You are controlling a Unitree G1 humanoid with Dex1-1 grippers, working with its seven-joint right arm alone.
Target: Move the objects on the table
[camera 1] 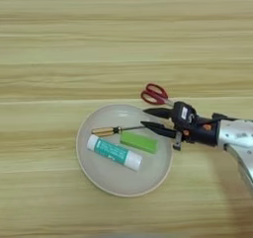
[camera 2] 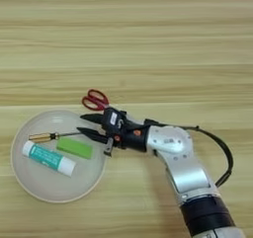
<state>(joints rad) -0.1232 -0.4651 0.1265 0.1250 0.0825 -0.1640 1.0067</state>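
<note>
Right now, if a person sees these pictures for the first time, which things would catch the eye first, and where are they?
Probably the round beige plate at lower centre of the wooden table, holding a glue stick, a green block and a screwdriver. Next, the right gripper, fingers spread, reaches over the plate's right rim from the silver forearm. The red-handled scissors lie on the table just beyond that rim.
</note>
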